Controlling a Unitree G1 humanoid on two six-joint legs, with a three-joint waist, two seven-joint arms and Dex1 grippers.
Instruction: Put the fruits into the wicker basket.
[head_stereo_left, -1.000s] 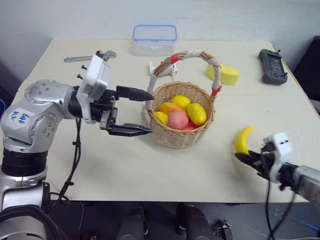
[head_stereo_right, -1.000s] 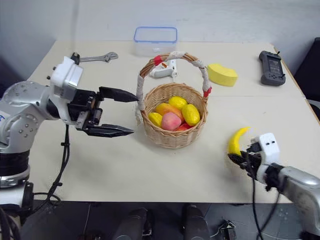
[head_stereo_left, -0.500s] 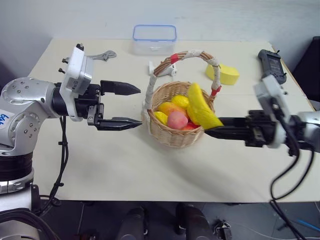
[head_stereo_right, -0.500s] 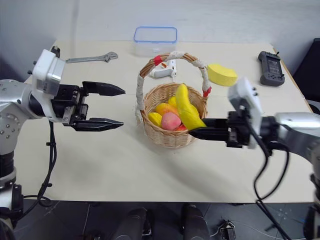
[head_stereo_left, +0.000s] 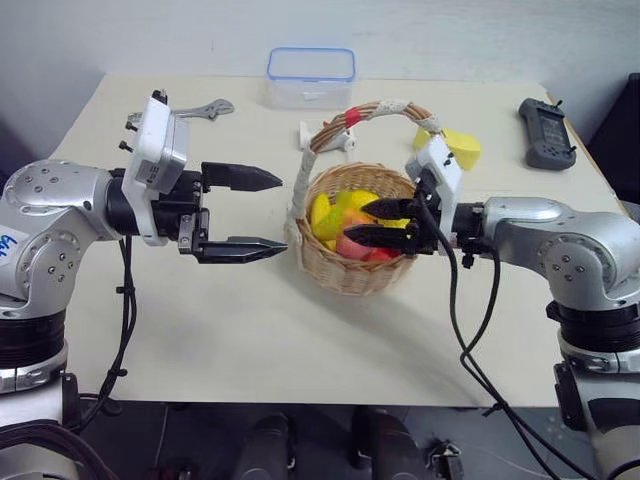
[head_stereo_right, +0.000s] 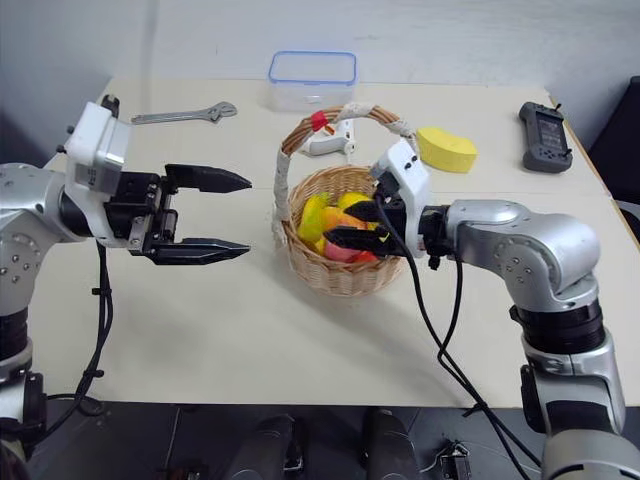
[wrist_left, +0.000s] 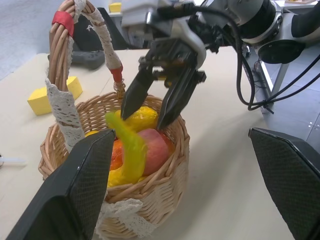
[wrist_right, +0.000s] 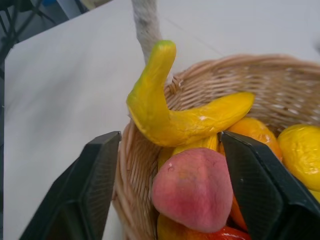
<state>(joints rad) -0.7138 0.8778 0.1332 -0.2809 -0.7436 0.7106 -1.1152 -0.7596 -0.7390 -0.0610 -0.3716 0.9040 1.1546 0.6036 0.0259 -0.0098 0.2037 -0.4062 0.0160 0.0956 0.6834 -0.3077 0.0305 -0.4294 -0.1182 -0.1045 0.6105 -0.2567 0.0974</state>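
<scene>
The wicker basket (head_stereo_left: 345, 275) stands mid-table, its taped handle (head_stereo_left: 385, 108) arching over it. Inside lie several fruits: a pink-red peach (wrist_right: 195, 187), yellow lemon-like ones (wrist_right: 302, 155) and an orange one. The curved yellow banana (wrist_right: 170, 122) rests on top of them, leaning on the basket's left rim (head_stereo_left: 320, 213). My right gripper (head_stereo_left: 360, 220) hovers over the basket's inside, open, its fingers on either side of the fruits and holding nothing. My left gripper (head_stereo_left: 280, 212) hangs open just left of the basket, pointing at it and apart from it.
A clear blue-rimmed box (head_stereo_left: 310, 75) sits at the table's far edge, a wrench (head_stereo_left: 190, 112) at the far left. Behind the basket lie a small white object (head_stereo_left: 330, 140) and a yellow sponge block (head_stereo_left: 458, 150). A black handheld device (head_stereo_left: 547, 132) is at the far right.
My right arm swung up and left from the table's front right, carrying the banana over the basket. Its fingers have opened and the banana now lies in the basket. My left gripper drew back slightly.
</scene>
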